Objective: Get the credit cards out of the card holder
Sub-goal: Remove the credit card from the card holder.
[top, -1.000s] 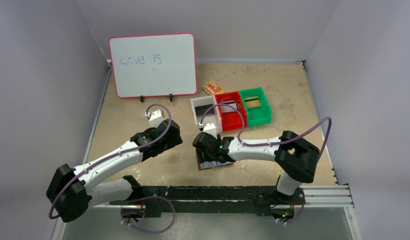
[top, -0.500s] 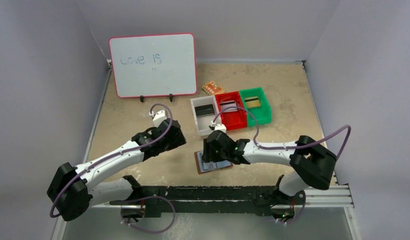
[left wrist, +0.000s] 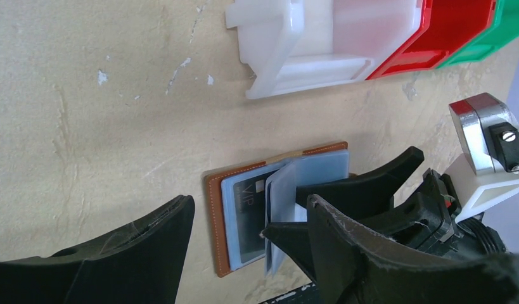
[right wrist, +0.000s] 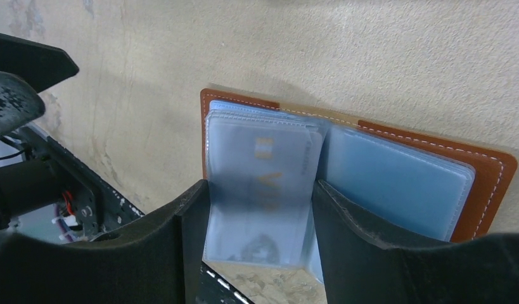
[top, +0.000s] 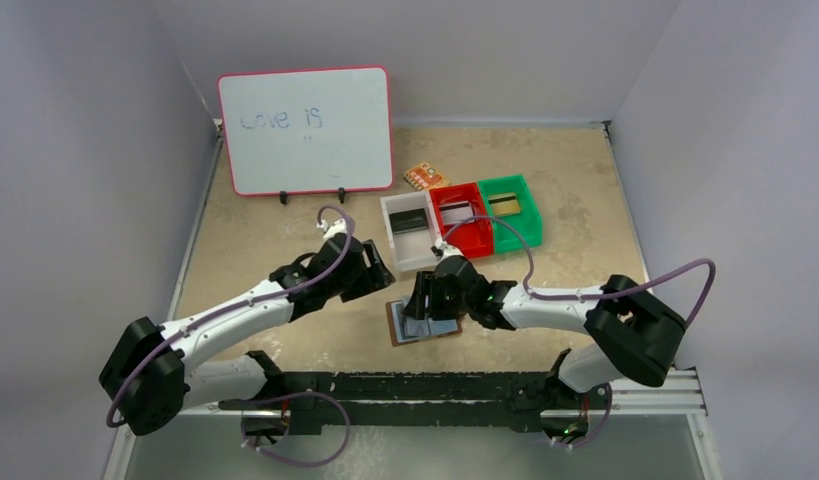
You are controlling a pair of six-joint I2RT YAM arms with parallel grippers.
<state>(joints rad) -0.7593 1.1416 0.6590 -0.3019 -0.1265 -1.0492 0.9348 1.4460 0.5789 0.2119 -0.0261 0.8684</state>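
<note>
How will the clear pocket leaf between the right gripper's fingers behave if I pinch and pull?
Probably floppy: the pocket leaf stands bent up off the open card holder. Likely slippery, being glossy plastic. The card holder looks light and lies loose on the table, so it may drag along unless the left gripper pins it.

The top external view looks down from above and behind the arm bases over the counter [top: 565, 190]. The left wrist view looks close past the left gripper [left wrist: 250, 206], the right wrist view past the right gripper [right wrist: 262, 190]. All three share the card holder [top: 425, 330] beneath both grippers.
</note>
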